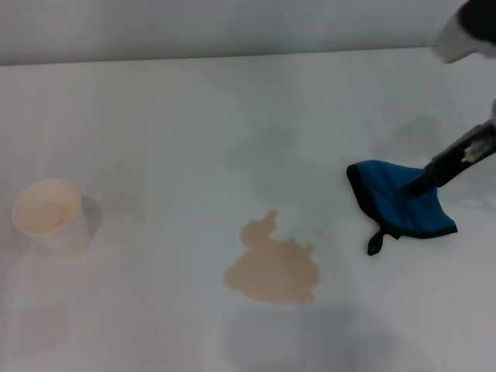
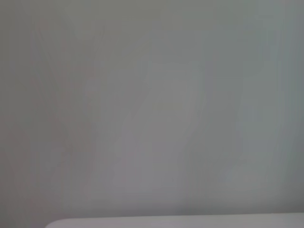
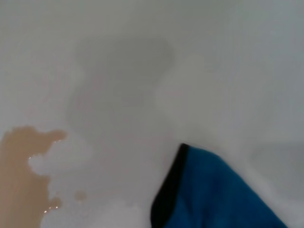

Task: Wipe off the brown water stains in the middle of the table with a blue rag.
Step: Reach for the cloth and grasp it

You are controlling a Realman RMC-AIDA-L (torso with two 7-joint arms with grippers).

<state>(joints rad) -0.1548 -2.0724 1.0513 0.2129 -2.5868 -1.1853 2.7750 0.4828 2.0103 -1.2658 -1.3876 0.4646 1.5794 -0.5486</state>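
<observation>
The brown water stains (image 1: 273, 267) form a tan lobed blotch on the white table (image 1: 155, 132), near the middle front. The blue rag (image 1: 391, 203), with black trim and a loop tab, lies bunched to the right of the stain, a short gap away. My right gripper (image 1: 413, 187) reaches down from the upper right and is open above the rag. In the right wrist view the rag (image 3: 213, 194) shows close by, and the stain (image 3: 19, 180) lies at the left edge across bare table. My left gripper is out of view.
A white paper cup (image 1: 48, 215) stands at the left side of the table. Grey shadows lie on the table behind the stain. The left wrist view shows only a plain grey wall and a white table edge.
</observation>
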